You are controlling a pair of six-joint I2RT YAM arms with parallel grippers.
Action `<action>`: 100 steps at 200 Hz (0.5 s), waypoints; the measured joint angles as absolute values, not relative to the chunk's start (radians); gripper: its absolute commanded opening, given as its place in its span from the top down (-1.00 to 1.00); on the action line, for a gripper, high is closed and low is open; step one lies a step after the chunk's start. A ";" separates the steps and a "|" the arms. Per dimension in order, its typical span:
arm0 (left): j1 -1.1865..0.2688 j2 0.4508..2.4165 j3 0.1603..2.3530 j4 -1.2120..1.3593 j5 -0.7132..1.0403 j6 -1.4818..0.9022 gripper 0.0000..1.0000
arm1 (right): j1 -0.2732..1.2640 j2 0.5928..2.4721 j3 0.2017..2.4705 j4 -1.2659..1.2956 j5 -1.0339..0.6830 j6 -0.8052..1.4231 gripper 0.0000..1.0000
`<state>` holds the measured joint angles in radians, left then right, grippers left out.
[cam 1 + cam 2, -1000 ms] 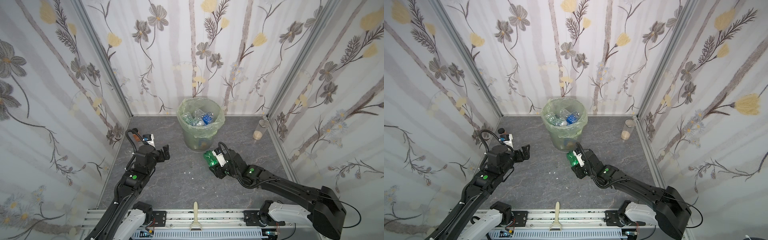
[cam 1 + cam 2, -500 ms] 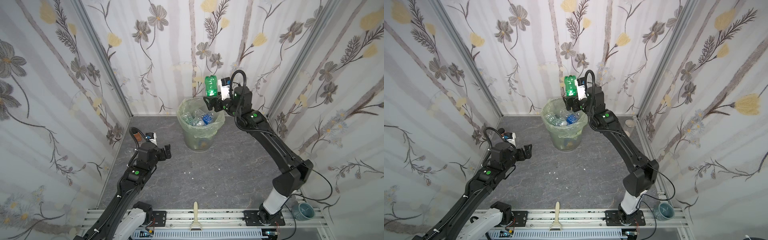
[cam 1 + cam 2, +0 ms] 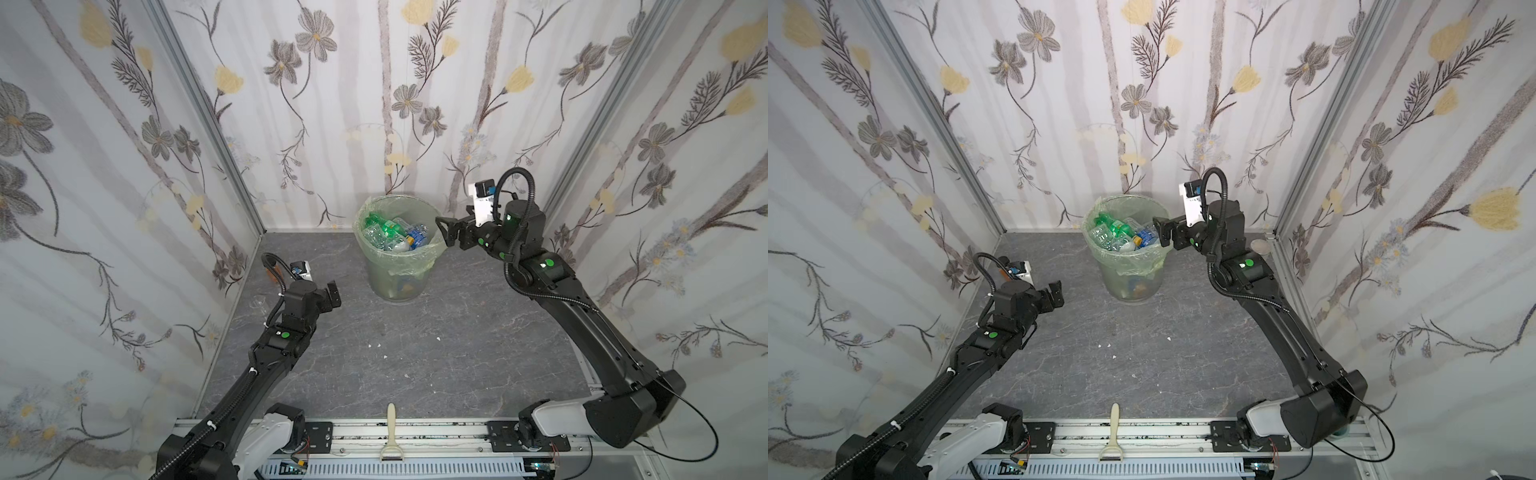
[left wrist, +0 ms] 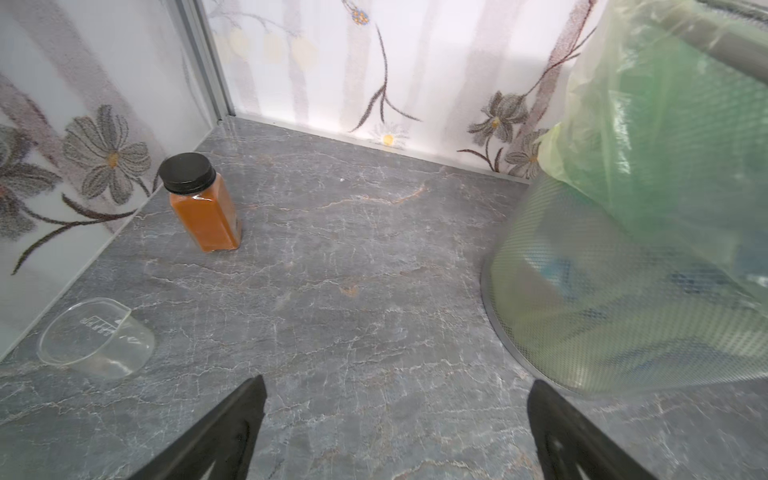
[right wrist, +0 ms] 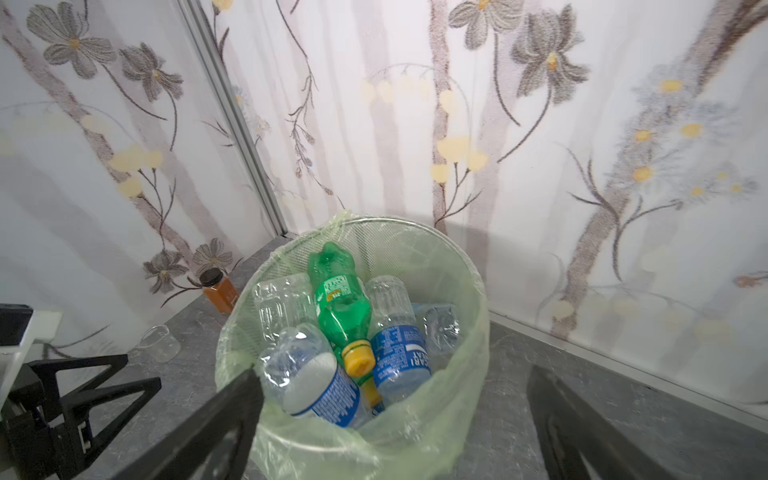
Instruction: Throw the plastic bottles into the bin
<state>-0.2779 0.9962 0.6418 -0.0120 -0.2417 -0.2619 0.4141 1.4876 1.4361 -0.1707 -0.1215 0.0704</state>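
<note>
**Right claw** (image 3: 447,232), after release. Its jaws stand wide apart and empty, just beside the right rim of the bin (image 3: 395,282). The bin stands on the worktop (image 3: 415,353) near the back wall. Half a second earlier this claw held a green bottle upright above the bin's opening. A second earlier it gripped that bottle low over the worktop, in front of the bin. The arm has since dropped from above the opening to about rim height.

**Green bottle** (image 5: 340,307). It now lies inside the bin on top of the other bottles (image 5: 316,390), its yellow cap turned toward the right wrist camera. The others in view are clear, several with blue labels, and the heap reaches a little under the rim.

**Left claw** (image 3: 332,293). Its jaws are wide apart and empty, over the worktop to the left of the bin, much as in both earlier frames.

**Left wrist view.** An amber jar (image 4: 203,212) with a black lid stands upright by the left wall. A clear cup (image 4: 95,336) stands upright nearer the camera. Both are well apart from the bin.
</note>
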 measured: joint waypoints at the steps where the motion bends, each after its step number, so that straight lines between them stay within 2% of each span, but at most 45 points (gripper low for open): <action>1: -0.276 0.998 0.640 -0.007 -0.244 -0.262 -1.00 | 0.410 1.480 1.428 -0.168 -0.120 0.071 -0.99; 53: -0.200 1.032 0.493 0.207 -0.269 -0.224 -1.00 | 0.229 1.255 1.068 -0.046 -0.008 0.107 -0.99; 100: -0.077 1.084 0.322 0.503 -0.260 -0.154 -1.00 | 0.083 1.212 0.755 0.163 0.093 0.141 -0.99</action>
<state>-0.0772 1.0843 0.3222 0.5030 -0.2604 -0.1535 0.0834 1.2121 0.7551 0.1635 0.0929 0.1413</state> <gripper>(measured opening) 0.997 0.996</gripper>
